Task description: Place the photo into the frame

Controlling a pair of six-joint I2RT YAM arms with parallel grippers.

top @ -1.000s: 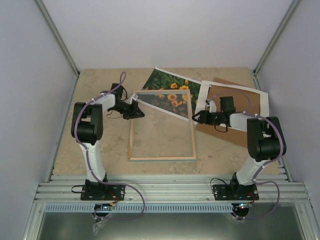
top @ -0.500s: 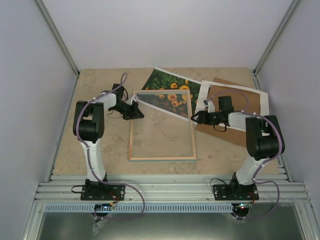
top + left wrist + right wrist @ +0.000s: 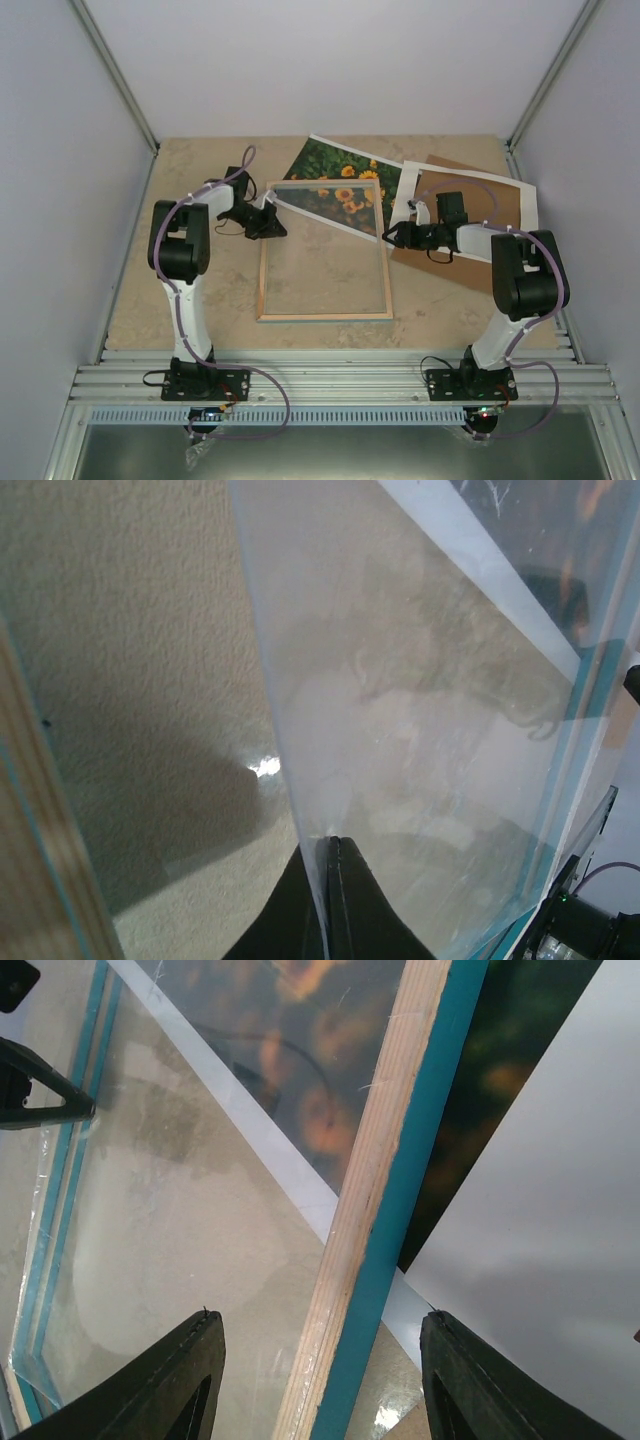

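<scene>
The frame [image 3: 325,316] lies flat on the table [image 3: 190,290], wood back up, its long axis pointing straight away from me. Its far end covers part of the photo [image 3: 335,165], which lies face up, its long axis slanting from far left to nearer right. My left pincer [image 3: 325,855] is pinched shut on the thin edge of the clear pane [image 3: 420,730] at the frame's left side, toward the far end. My right pincer [image 3: 320,1315] stands half open and empty, straddling the frame's right rail.
</scene>
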